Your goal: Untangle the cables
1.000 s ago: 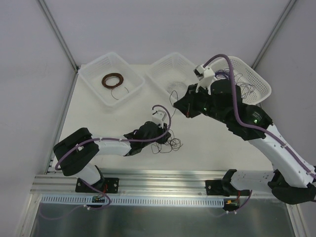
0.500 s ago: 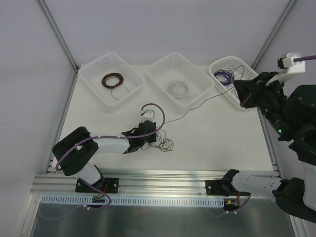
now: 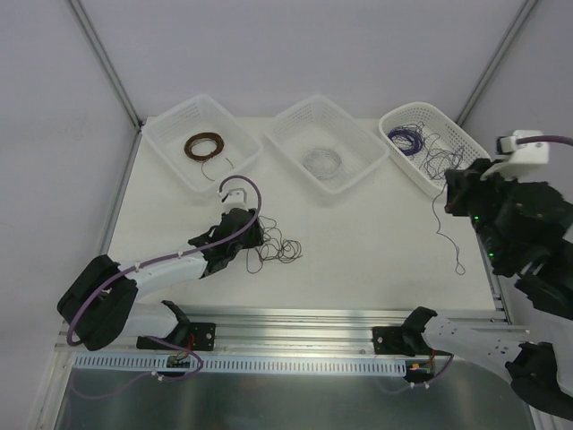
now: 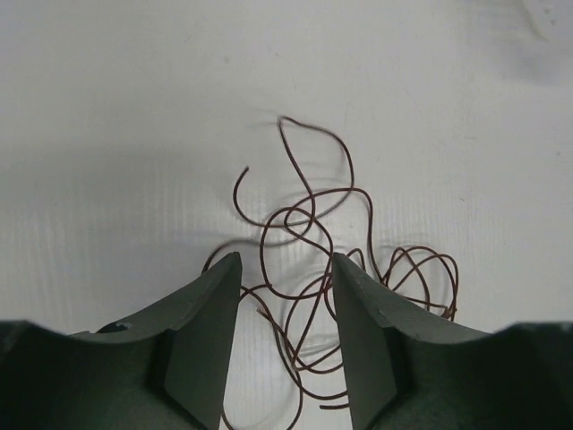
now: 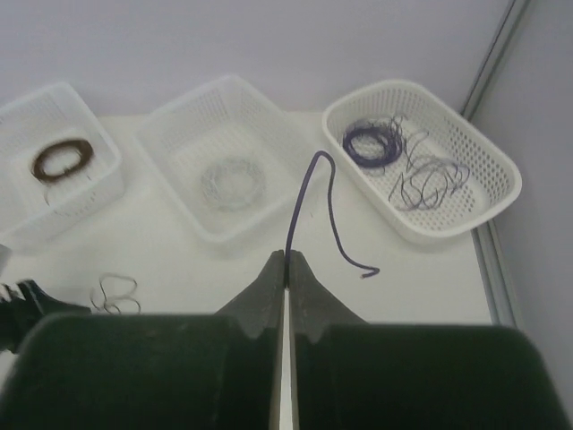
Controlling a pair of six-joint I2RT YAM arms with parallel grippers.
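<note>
My left gripper (image 4: 285,267) is parted over the brown wire clump (image 3: 279,250) (lying loose). My right gripper (image 5: 286,265) pinches a purple wire (image 5: 302,202).

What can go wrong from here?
1. The right tool pinches the purple wire only at its tips, so the wire may slip out.
2. The left tool stands open over the brown clump, loops between its jaws. Closing could grab several strands and retighten it.

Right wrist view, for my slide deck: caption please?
Right gripper, shut on a single purple cable, its free end dangling.
</note>
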